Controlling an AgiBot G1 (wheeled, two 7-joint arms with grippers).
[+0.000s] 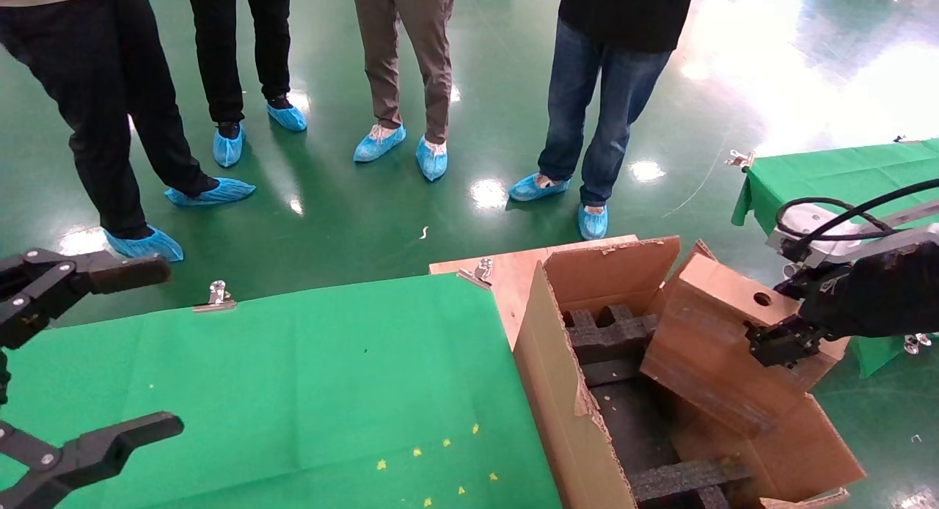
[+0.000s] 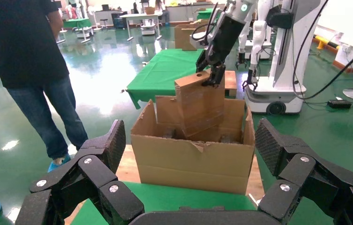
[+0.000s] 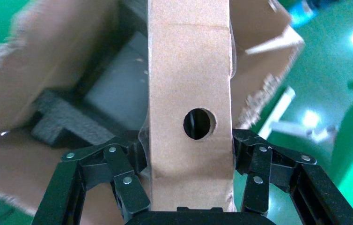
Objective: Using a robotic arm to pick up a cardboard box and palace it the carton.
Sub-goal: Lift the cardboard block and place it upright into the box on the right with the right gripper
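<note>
The box (image 1: 722, 340) hangs tilted, its lower end inside the carton (image 1: 565, 414) above the foam inserts (image 1: 609, 333), so it can drop in. The right gripper (image 1: 781, 342) clamps its upper end across the narrow sides. The left gripper (image 1: 66, 362) idles spread wide over the green table (image 1: 308, 392).

This is a big robot lab. The shiny green floor (image 1: 513, 127) spreads wide. People in blue shoe covers (image 1: 381, 142) stand near a green tabletop (image 1: 293, 384). Beyond the tabletop stands another white robot (image 2: 277, 56), with more tables (image 2: 137, 18) far behind it.
</note>
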